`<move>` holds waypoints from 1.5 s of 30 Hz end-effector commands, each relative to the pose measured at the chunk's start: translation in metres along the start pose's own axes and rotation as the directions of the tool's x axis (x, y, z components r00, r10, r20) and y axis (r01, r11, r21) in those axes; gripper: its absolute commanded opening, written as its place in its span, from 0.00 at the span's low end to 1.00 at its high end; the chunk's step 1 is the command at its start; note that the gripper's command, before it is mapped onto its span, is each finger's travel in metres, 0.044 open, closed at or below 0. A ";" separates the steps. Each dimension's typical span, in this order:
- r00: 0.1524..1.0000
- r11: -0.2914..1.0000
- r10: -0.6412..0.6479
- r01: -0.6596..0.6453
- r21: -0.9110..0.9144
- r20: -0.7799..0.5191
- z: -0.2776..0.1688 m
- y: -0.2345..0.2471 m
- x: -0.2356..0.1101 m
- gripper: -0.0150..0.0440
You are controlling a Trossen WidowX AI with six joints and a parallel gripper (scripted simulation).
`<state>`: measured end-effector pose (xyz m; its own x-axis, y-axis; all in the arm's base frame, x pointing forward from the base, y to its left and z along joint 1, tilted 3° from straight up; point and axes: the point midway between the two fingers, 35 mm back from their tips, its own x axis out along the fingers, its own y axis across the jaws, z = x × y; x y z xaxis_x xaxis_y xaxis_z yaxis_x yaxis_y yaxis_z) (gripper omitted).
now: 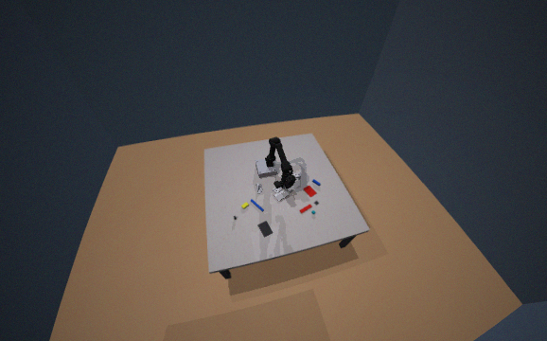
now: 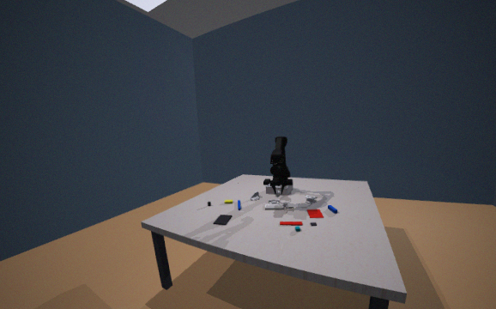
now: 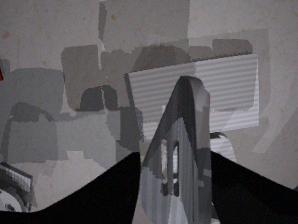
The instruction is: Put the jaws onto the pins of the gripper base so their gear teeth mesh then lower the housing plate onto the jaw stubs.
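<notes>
My gripper (image 1: 286, 185) (image 2: 278, 191) (image 3: 172, 159) is shut on a grey tapered, slotted part that looks like a jaw (image 3: 191, 115) (image 2: 278, 193). The jaw stands between the black fingers, above the table. The gripper base (image 1: 280, 194) (image 2: 273, 207) (image 3: 235, 82), a pale ribbed block, lies below and partly behind the jaw in the wrist view; its pins are hidden or too small to make out. A second slender grey part, seemingly the other jaw (image 1: 259, 188) (image 2: 255, 196), lies apart to the left. Another grey part (image 2: 311, 198) (image 3: 17, 187), possibly the housing plate, lies to the right in the exterior view.
On the table (image 1: 236, 251) (image 2: 317, 257) lie a red square (image 1: 309, 191) (image 2: 315, 214), a red bar (image 1: 306, 208), two blue bars (image 1: 256, 205) (image 1: 316, 182), a yellow block (image 1: 245, 206), a black plate (image 1: 265, 228) (image 2: 222, 220) and a teal piece (image 1: 313, 212).
</notes>
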<state>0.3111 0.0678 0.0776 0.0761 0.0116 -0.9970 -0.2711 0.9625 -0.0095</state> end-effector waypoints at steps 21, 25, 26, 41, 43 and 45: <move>1.000 1.000 -0.003 0.003 0.007 0.001 0.001 -0.002 0.011 0.48; 1.000 1.000 -0.003 0.003 0.006 0.001 0.001 -0.002 0.017 0.48; 1.000 1.000 -0.003 0.003 0.006 0.001 0.001 -0.002 0.019 0.48; 1.000 1.000 -0.003 0.003 0.005 0.001 0.001 -0.002 0.043 0.48; 1.000 1.000 -0.003 0.003 0.005 0.001 0.001 -0.002 0.046 0.48; 1.000 1.000 -0.003 0.003 0.005 0.001 0.000 -0.002 0.049 0.48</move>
<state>0.3180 0.0674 0.0362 0.0872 0.0138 -0.9961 -0.2647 0.9643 -0.0098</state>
